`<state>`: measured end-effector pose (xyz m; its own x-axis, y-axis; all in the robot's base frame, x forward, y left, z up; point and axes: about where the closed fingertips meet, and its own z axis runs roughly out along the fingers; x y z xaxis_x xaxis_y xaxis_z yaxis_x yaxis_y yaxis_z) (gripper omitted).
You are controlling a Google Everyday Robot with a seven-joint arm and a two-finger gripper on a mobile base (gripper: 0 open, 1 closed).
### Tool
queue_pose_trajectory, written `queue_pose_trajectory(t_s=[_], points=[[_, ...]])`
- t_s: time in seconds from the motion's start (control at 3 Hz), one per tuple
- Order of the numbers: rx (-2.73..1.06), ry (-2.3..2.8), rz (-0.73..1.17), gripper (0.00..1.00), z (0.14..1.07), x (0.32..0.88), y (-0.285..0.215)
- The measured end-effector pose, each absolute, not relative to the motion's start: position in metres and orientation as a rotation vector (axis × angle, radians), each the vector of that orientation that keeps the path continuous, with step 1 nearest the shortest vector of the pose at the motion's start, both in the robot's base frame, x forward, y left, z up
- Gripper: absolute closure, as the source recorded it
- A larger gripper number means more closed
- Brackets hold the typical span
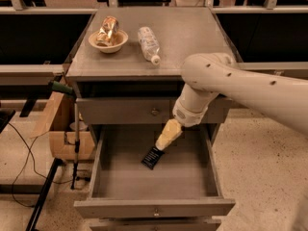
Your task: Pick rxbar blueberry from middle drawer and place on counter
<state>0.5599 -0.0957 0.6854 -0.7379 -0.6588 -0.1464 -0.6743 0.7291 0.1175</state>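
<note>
Bar: a dark bar lies flat and aslant on the drawer floor, toward the back and near the middle.
Gripper: the pale yellow gripper reaches down into the drawer from the upper right, its tip at the bar's upper end. It is spread, but whether it touches the bar cannot be told.
Drawer: the drawer stands wide open, its front panel and small knob nearest the camera.
In the way: the cream arm enters from the right. Its elbow covers the surface's front right corner and the right end of the upper drawer front, which is closed. The gripper hides part of the open drawer's back.
Surface: the grey surface carries a bowl at the left with a shiny wrapper in it. A clear bottle lies on its side just right of the bowl.
Beside the cabinet: an open cardboard box and a thin rod stand at the left, and a black cable trails on the floor.
Count: one bar, one gripper, one arm, three drawer fronts, one bowl, one wrapper, one bottle.
</note>
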Motion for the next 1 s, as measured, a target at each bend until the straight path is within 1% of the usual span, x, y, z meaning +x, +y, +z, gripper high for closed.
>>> queue_pose_trajectory(t_s=[0.33, 0.67, 1.0], points=[[-0.686, 3.059, 0.332, 0.00, 0.611, 0.589, -0.092], [-0.357, 3.152, 0.394, 0.00, 0.565, 0.608, -0.082], [-0.307, 3.174, 0.394, 0.00, 0.558, 0.606, -0.081]])
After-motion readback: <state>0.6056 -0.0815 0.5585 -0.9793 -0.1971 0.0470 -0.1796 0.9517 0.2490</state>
